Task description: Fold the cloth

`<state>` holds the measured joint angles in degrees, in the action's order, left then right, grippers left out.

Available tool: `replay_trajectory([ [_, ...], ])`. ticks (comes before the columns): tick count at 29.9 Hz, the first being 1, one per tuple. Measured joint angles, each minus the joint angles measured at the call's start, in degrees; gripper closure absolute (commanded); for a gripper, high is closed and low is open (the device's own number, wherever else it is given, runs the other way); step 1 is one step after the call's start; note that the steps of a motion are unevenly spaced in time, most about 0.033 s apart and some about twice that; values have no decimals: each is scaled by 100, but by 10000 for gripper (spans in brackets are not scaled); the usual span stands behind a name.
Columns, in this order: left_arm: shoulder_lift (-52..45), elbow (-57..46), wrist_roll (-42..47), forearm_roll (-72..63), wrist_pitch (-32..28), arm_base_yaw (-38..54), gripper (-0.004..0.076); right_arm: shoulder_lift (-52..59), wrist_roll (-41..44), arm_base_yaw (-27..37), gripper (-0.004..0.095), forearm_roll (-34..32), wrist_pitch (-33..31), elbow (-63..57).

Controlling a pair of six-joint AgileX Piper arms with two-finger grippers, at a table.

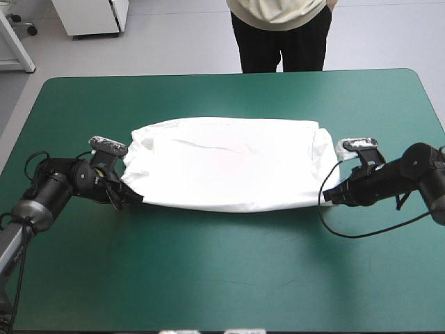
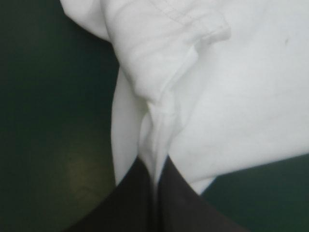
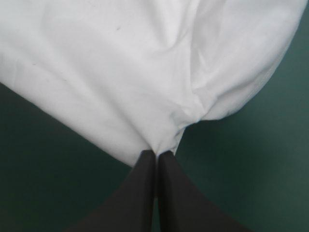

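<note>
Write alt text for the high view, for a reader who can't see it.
A white T-shirt is held spread with its near edge raised above a teal-green table. The left gripper and the right gripper each pinch one near corner.

High camera overlooks table [image 1: 222, 278]; wrist cameras closely face T-shirt [image 1: 229, 163].

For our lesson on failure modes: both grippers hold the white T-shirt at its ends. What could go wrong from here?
1. The left gripper and right gripper each pinch only a small bunch of the T-shirt at its edge, so a pull might slip it free.
2. The cloth by the left fingers is crumpled and doubled over, so the fold may come out uneven.
</note>
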<state>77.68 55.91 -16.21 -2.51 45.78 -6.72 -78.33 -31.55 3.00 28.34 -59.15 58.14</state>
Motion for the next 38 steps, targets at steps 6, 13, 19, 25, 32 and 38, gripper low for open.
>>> replay_trajectory([
  [6, -545, -605, -18, -5, 240, 0, 733, 497, 140, 0, 925, -55, -210, -797],
  [13, -1090, -1446, 48, -5, 390, 0, 733, 781, 248, 0, 925, -62, -253, -1507],
  [19, -1427, -1824, 100, -5, 473, 0, 733, 877, 370, 0, 925, -67, -259, -2022],
  [25, -1457, -1860, 136, -22, 505, 0, 658, 877, 394, 0, 893, -83, -75, -2191],
  [32, -1464, -1860, 234, -24, 556, 0, 315, 950, 394, 0, 649, -160, 147, -2215],
  [38, -1464, -1853, 378, -24, 642, 0, 290, 1305, 466, 0, 588, -213, 29, -2107],
])
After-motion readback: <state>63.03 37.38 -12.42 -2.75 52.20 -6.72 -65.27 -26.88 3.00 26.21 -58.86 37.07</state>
